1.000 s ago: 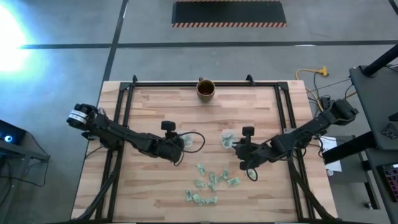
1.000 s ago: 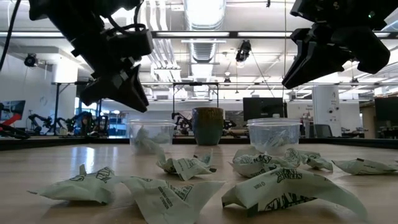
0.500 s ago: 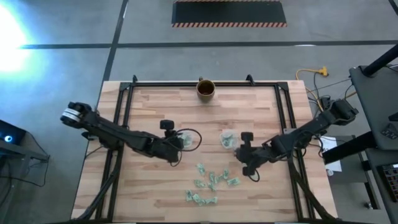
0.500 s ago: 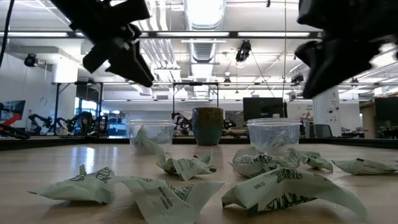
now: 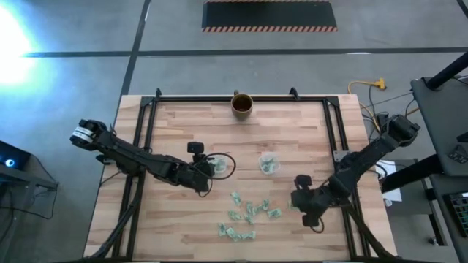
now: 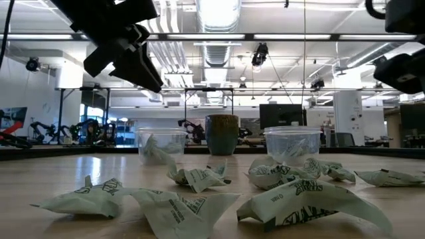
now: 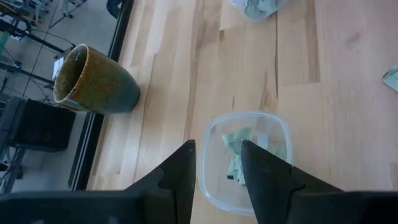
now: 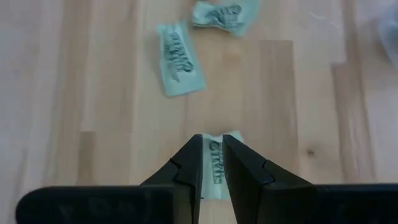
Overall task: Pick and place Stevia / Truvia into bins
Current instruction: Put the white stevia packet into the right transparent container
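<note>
Strong glare blows out my overhead view's upper-left corner. Tabletop evenly lit, shadows faint. Low view backlit by ceiling lights, arms nearly black silhouettes, nearest packets soft. Wrist views bright, slightly blurry, pincer fingers dark.
</note>
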Controlling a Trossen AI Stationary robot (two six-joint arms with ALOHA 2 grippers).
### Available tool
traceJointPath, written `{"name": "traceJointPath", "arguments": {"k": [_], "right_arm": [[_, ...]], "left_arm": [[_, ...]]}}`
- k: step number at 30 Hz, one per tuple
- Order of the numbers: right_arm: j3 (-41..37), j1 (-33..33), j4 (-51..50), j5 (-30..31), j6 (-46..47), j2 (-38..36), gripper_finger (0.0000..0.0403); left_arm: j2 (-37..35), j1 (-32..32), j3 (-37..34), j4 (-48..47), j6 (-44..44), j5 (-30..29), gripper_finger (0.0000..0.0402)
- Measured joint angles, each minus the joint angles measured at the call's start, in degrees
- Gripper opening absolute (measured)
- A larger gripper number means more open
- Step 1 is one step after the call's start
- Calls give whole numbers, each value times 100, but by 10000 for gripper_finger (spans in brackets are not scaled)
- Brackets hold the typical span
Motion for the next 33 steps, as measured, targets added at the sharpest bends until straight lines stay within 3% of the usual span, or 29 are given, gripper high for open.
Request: {"name": "traceJointPath", "arguments": {"k": [6, 23, 33], "right_arm": [[-255, 200, 685, 645, 265, 0, 54], [-954, 200, 1402, 651, 615, 4, 154], [-1246, 200, 1910, 651, 612, 9, 173]], "left_arm": [[0, 0, 0, 208, 22, 0, 112], [0, 1, 0, 265, 25, 0, 112], [1, 9, -11, 265, 25, 0, 112]]}}
